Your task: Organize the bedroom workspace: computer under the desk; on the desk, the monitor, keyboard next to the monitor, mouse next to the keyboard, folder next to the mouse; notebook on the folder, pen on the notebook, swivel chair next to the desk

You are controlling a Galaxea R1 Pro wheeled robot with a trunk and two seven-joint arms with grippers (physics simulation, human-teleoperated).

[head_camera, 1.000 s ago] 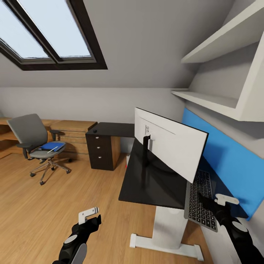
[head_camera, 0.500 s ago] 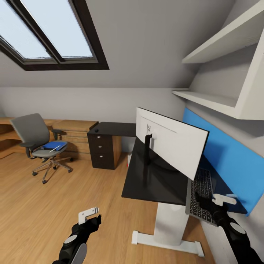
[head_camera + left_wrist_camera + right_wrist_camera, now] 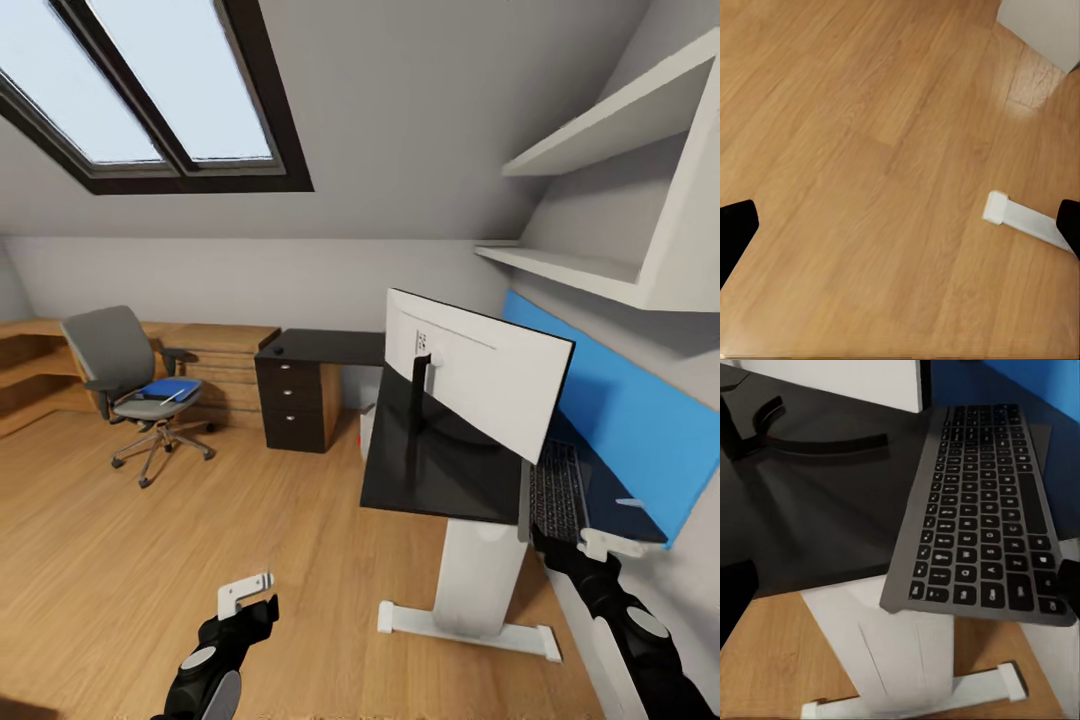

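Note:
The desk [image 3: 440, 470] has a glossy black top and a blue back panel [image 3: 600, 420]. On it the monitor [image 3: 480, 385] stands with its white back toward me. The grey keyboard [image 3: 555, 490] lies between monitor and panel, its near end [image 3: 982, 510] overhanging the desk edge. My right gripper [image 3: 590, 545] hovers open just off that end. A small black mouse [image 3: 277, 350] sits on the desk's far wing. The swivel chair [image 3: 125, 375] stands far left with the blue folder [image 3: 168, 388] and white pen [image 3: 176, 396] on its seat. A pale case [image 3: 368, 432], likely the computer, stands under the desk. I cannot make out the notebook. My left gripper [image 3: 250, 595] is open over the floor.
A dark drawer unit [image 3: 295, 405] supports the far wing, with light wooden low shelving [image 3: 215, 370] beside it. White wall shelves [image 3: 600, 270] hang above the desk. The white desk foot [image 3: 1020, 217] lies on the wood floor [image 3: 120, 540] near my left gripper.
The whole view has shifted as the camera moved; desk and chair now sit further right. My right gripper has come off the keyboard's near end and now stands just short of it.

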